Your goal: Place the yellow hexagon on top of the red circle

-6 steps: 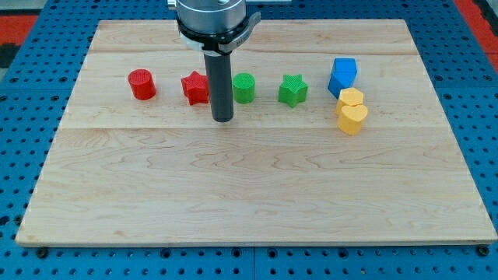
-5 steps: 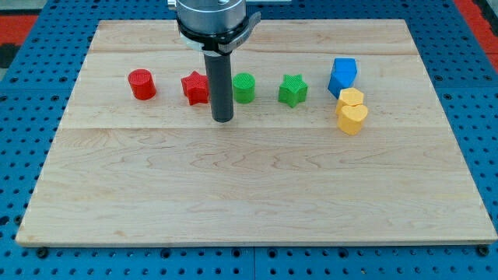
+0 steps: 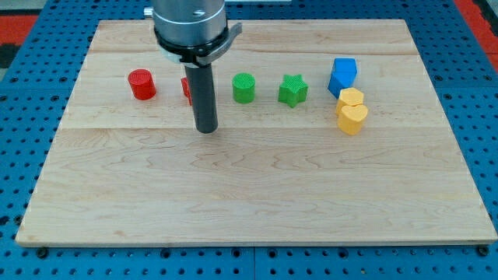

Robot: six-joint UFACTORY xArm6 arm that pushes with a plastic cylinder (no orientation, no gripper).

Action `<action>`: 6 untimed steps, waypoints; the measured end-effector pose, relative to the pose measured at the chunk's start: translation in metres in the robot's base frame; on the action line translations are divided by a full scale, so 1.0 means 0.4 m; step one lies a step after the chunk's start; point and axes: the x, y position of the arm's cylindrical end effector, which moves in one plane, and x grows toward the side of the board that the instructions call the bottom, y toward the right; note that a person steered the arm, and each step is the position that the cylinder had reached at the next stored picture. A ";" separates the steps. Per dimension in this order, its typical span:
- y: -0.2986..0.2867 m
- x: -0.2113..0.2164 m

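The wooden board (image 3: 257,202) lies on a blue perforated base (image 3: 23,117); the blocks stand in a row across the upper half of the board.

At the view's left stands the red circle (image 3: 142,84), clear of all other blocks; to its right is a red block (image 3: 186,89), mostly hidden behind the rod (image 3: 204,93), so its shape cannot be made out.

The rod descends from the arm's grey mount (image 3: 190,27) at the view's top; the tip (image 3: 206,129) rests on the board just below the red block, toward the view's bottom, between the red circle and the green circle (image 3: 243,88) in left-right terms. The end effector is a plain rod without jaws; it holds nothing; whether it touches the red block cannot be told.

Right of the green circle stands the green star (image 3: 292,89), apart from it.

At the view's right sits the blue block (image 3: 342,75); directly below it is the yellow hexagon (image 3: 351,98), which touches the yellow heart (image 3: 352,118) beneath it. The yellow hexagon is well apart from the red circle, at the opposite end of the row, and well apart from the tip.
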 end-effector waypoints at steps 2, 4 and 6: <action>0.112 -0.042; 0.416 0.053; 0.660 -0.006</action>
